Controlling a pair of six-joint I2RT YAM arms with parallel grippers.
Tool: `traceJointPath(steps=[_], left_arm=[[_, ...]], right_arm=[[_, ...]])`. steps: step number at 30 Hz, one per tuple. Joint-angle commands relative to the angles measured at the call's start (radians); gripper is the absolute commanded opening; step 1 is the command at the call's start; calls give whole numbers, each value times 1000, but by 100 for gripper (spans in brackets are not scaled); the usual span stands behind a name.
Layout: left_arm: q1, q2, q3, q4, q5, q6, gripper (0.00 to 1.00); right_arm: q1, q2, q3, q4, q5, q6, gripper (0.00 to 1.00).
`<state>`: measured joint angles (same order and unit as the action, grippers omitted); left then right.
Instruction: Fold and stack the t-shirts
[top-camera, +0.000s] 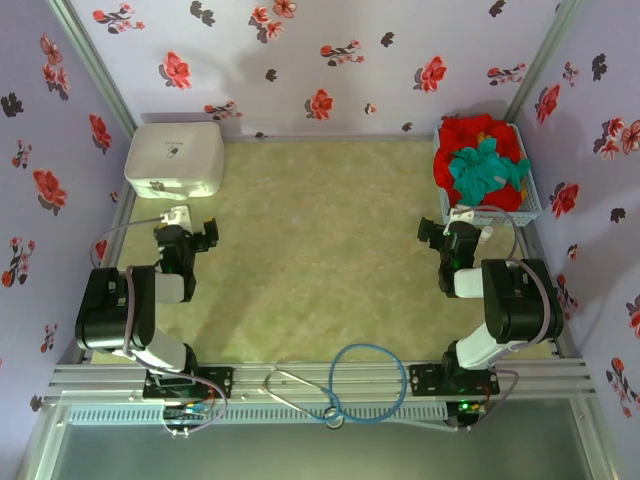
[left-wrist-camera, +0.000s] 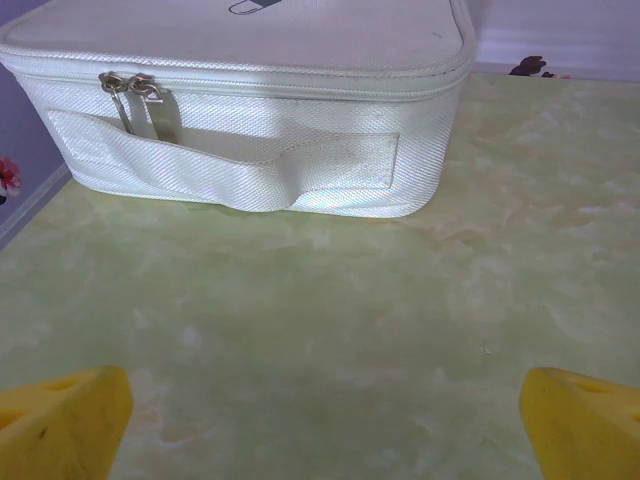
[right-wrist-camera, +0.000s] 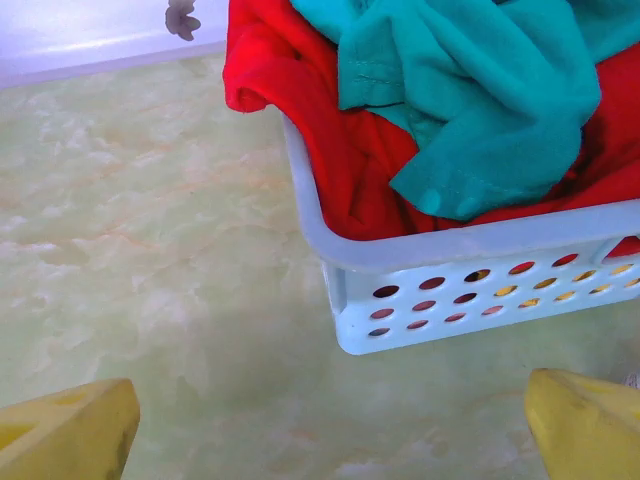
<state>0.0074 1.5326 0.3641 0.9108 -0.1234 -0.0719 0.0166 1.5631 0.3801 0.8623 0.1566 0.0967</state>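
Nearest me, both my arms are folded over their bases at the front edge of the table (top-camera: 320, 300). The elbows are raised and the forearms reach forward, so each wrist sits low over the marbled green top and looks toward the back wall. My left gripper (top-camera: 185, 238) stands wide with nothing between its yellow pads (left-wrist-camera: 60, 425), just short of the white zippered case (left-wrist-camera: 250, 130) in the far left corner. I judge it has no part in the first move and can wait there. My right gripper (top-camera: 452, 235) is spread just as wide and empty, hovering just in front of the pale blue perforated basket (right-wrist-camera: 450, 265) in the far right corner. The t-shirts are all in that basket, unfolded: a teal t-shirt (right-wrist-camera: 470, 90) crumpled on top and red t-shirts (right-wrist-camera: 330, 130) bunched under it, with one red fold hanging over the near left rim. Nothing is folded or stacked, so the step in hand is pulling out the first shirt. To do that well I should lift my right wrist above the rim and come down on the teal one, since it lies uppermost. I should pinch a single layer near a hem or collar, not a wad, then draw it slowly up and toward the open middle of the table, so the red cloth beneath doesn't drag out or tip the basket.
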Motion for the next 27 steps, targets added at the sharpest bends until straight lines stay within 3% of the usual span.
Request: traceJointPath(steps=[1, 27], left_arm=[[6, 11, 12, 8, -23, 14, 100], [3, 12, 33, -32, 45, 58, 100]], right_arm=[[-4, -4, 13, 12, 7, -7, 99], [-6, -4, 10, 17, 34, 5, 99]])
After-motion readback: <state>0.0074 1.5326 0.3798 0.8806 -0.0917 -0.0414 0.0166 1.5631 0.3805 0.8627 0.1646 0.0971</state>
